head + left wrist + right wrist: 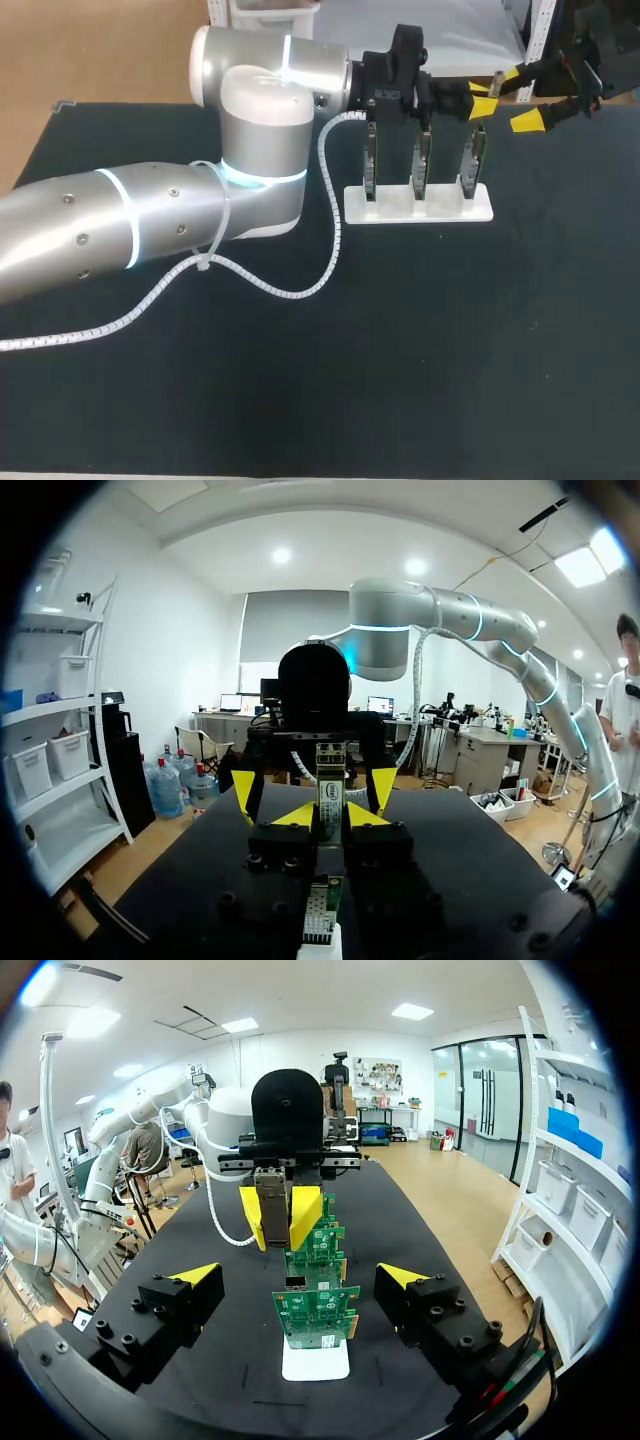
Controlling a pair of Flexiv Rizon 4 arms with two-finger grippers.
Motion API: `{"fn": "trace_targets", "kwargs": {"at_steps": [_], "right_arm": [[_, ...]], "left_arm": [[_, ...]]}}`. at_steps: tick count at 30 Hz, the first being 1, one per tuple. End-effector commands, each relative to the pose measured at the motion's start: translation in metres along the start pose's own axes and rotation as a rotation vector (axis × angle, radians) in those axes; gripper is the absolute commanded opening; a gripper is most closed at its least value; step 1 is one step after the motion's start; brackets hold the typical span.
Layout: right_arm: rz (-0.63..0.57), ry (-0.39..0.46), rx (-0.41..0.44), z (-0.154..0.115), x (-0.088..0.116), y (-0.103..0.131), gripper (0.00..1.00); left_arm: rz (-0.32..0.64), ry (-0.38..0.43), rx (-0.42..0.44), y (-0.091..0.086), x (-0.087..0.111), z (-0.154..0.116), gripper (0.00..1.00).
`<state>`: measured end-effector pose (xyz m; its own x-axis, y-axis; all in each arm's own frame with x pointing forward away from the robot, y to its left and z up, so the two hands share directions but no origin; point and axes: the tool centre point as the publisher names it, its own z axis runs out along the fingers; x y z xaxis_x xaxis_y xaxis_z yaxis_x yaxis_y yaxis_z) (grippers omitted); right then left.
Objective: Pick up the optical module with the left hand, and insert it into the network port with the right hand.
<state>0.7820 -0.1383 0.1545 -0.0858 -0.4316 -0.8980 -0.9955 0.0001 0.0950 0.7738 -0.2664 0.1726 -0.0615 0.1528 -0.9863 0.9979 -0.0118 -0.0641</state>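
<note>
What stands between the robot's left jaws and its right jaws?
Only the module's free end and a small gap of air, between the left gripper, holding the optical module, and the open right gripper. The right wrist view shows it best.

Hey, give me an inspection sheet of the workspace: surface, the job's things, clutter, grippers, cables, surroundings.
Surface: black table top.
Job's things: optical module held in the air above a white stand that carries three upright circuit boards in a row.
Clutter: nothing seen.
Grippers: left gripper shut on the optical module, over the stand; right gripper open, facing it along the row of boards, holding nothing.
Cables: white spiral-wrapped cable loops from the left arm low over the table top, passing beside the stand.
Surroundings: nothing seen reaching over the table.
</note>
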Motion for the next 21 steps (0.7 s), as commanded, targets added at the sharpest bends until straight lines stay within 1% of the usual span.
{"fn": "trace_targets", "kwargs": {"at_steps": [1, 21], "right_arm": [[-0.001, 0.001, 0.005, 0.0002, -0.0001, 0.0018, 1.00], [-0.001, 0.001, 0.005, 0.0002, -0.0001, 0.0018, 1.00]], "left_arm": [[0.000, -0.002, -0.011, -0.0024, 0.0002, -0.0015, 0.00], [-0.010, 0.007, -0.047, 0.0025, 0.0071, 0.0012, 0.00]]}}
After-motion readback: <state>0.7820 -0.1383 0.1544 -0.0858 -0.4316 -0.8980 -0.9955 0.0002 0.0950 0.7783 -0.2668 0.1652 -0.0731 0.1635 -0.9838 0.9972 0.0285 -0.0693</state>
